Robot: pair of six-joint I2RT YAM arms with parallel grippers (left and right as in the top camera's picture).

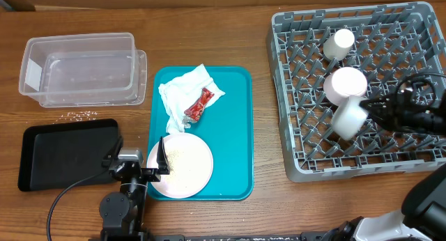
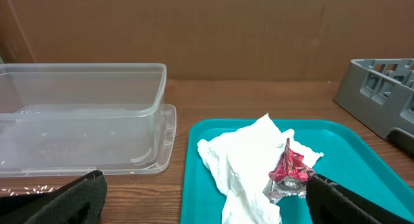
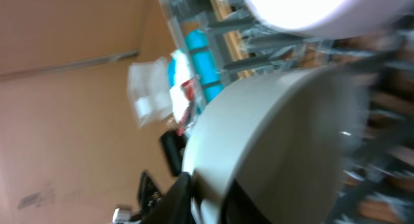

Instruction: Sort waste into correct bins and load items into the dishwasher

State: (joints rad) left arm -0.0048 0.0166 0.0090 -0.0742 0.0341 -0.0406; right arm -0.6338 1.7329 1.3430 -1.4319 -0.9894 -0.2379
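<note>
the right claw (image 1: 367, 110) is over the rack (image 1: 411, 161), its fingers astride the rim of a pale bowl (image 1: 347, 121) that hangs tilted just ahead of it, low among the pegs. the wrist view is blurred, so i cannot tell whether the pinch is firm or gone slack. a second bowl (image 1: 345, 84) sits just beyond the held one, nearly touching it, and a cup (image 1: 341, 42) stands further off the same way.

the trouble i'd watch for is here: if that bowl comes free while tilted, it may roll off the pegs, knock the second bowl, or end up mouth-up. a finger caught inside the rim could also drag it out when the arm pulls back.

the left claw (image 1: 139, 161) hangs fully spread with nothing in it. the plate (image 1: 208, 157), strewn with rice, is well below one fingertip, not touching. ahead of it lie the napkin (image 2: 239, 159) and the red packet (image 2: 289, 169) on the teal tray (image 1: 237, 129); the tub (image 2: 84, 72) is ahead and off to one side, the black tray (image 1: 42, 175) close by on that same side. a careless nudge could tip the rice off the plate, adding to the crumbs (image 1: 80, 115) on the bench. grabbing the napkin may carry the packet along into the wrong bin.
</note>
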